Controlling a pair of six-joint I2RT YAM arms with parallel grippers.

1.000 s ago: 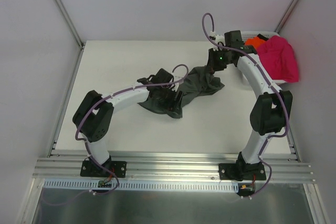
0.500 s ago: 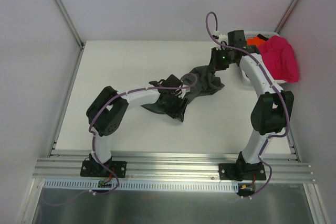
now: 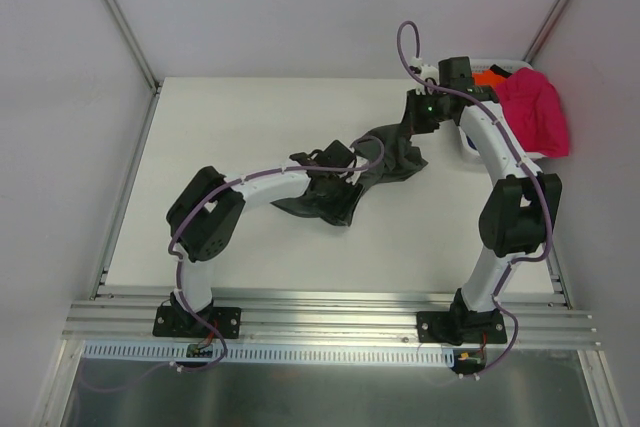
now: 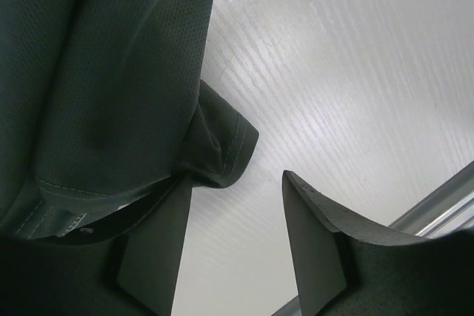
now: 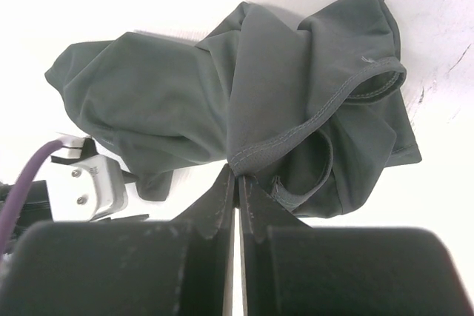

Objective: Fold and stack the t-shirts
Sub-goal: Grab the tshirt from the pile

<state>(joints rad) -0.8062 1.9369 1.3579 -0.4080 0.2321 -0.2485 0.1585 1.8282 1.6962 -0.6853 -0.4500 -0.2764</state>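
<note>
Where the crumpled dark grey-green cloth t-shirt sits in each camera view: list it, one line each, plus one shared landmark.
Top external: the dark grey-green cloth t-shirt lies crumpled near the middle of the picture.
Left wrist: it fills the upper left.
Right wrist: centre, hem pinched in the shut right gripper.
Shared landmark: the white table top beneath it.

White table (image 3: 230, 127), pale grey walls (image 3: 300, 7), aluminium rails (image 3: 330, 323)

The white desk (image 3: 230, 127) carries a crumpled dark grey-green t-shirt (image 3: 395, 159), lying just left of the white lattice basket (image 3: 510, 63).
</note>
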